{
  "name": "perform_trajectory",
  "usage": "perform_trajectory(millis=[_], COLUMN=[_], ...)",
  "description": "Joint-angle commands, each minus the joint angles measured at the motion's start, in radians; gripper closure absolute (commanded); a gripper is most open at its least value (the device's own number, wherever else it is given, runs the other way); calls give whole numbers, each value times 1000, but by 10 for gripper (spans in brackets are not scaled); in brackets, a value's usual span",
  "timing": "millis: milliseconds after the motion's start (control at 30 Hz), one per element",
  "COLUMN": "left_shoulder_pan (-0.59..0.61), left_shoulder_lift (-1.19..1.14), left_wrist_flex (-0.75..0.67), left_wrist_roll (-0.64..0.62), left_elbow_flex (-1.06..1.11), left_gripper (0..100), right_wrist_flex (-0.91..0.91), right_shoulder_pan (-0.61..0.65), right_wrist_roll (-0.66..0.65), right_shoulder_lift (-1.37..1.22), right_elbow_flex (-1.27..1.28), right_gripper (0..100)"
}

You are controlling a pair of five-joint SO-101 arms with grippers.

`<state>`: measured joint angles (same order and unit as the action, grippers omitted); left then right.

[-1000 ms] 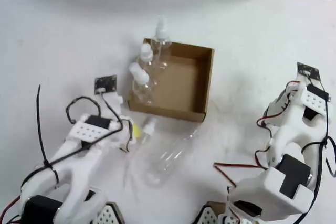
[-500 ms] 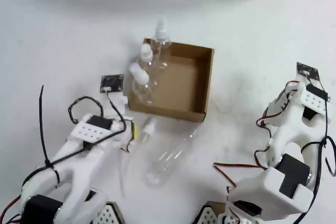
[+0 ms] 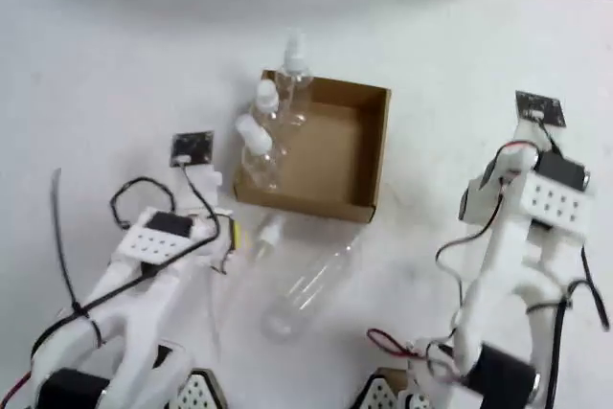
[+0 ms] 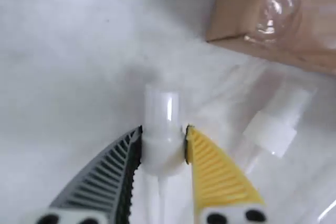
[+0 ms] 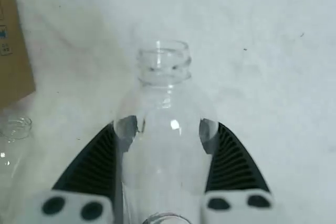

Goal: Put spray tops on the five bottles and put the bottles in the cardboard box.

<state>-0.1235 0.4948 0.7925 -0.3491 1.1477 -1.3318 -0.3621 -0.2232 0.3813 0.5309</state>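
The cardboard box [image 3: 335, 155] sits mid-bench [image 3: 115, 55]. Three bottles with tops on stand in a row along its left wall: the far bottle [image 3: 295, 69] at the far left corner, the middle bottle [image 3: 265, 102] nearer, and the near bottle [image 3: 257, 150] nearest. On the near side of the box the lying bottle [image 3: 311, 283] rests on the bench, its neck toward the box's near right corner. Just left of it lies the loose spray top [image 3: 268, 233]. Left of that, the left gripper [image 4: 163, 129] has the held spray top [image 4: 161, 108] between its fingers. Well right of the box, the right gripper [image 5: 167, 127] has the held bottle [image 5: 164, 98] between its fingers.
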Motion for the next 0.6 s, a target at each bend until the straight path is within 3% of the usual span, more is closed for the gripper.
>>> perform_trajectory(millis=[0, 200, 567], left_shoulder_pan=[71, 137, 147], left_shoulder_lift=[157, 323, 638], left_wrist_flex=[-28, -28, -69], left_wrist_roll=[91, 89, 97], left_elbow_flex=[21, 64, 80], left_gripper=[980, 980, 980], right_wrist_flex=[170, 509, 868], right_shoulder_pan=[31, 42, 209], right_wrist_roll=[-2, -3, -2], right_shoulder_lift=[142, 271, 328], right_elbow_flex=[132, 206, 282], right_gripper=[981, 978, 981])
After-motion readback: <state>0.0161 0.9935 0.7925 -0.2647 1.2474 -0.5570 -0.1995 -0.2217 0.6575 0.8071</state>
